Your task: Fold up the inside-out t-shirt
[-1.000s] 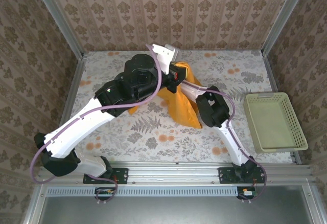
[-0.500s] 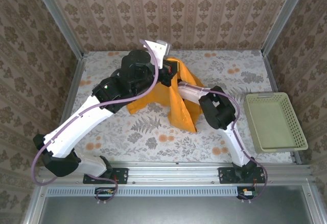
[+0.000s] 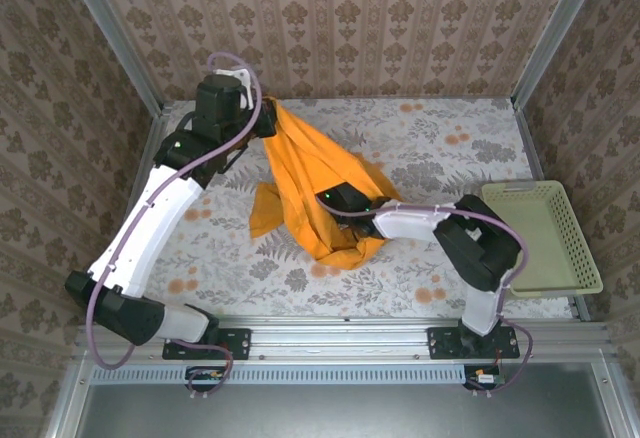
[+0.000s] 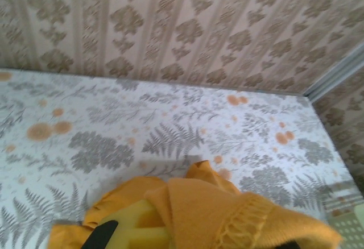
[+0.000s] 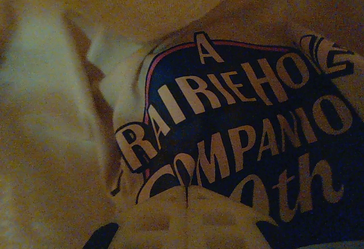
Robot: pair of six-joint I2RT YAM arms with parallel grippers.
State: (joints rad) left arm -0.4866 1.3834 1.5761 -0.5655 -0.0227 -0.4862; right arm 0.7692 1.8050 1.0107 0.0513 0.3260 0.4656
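The inside-out t-shirt (image 3: 310,173), mustard-orange, hangs in a long drape from the back left of the table down to a bunched heap near the middle. My left gripper (image 3: 264,118) is raised at the back left and shut on the shirt's upper edge. In the left wrist view a stitched hem (image 4: 227,209) lies folded over my left gripper (image 4: 170,229) and one yellow finger pad (image 4: 133,226) shows. My right gripper (image 3: 335,200) is buried in the lower folds. From the right wrist, my right gripper (image 5: 186,200) has its pads pressed together, pinching a crease of the dark printed lettering (image 5: 239,107).
A pale cream mesh basket (image 3: 540,238) sits at the table's right edge. Patterned walls and metal corner posts (image 3: 110,33) close in the back and sides. The flowered tabletop (image 3: 460,138) lies bare between shirt and basket.
The left arm has swung from the middle to the back left, pulling the shirt out. The right gripper has shut and now reaches nearer the front inside the fabric.
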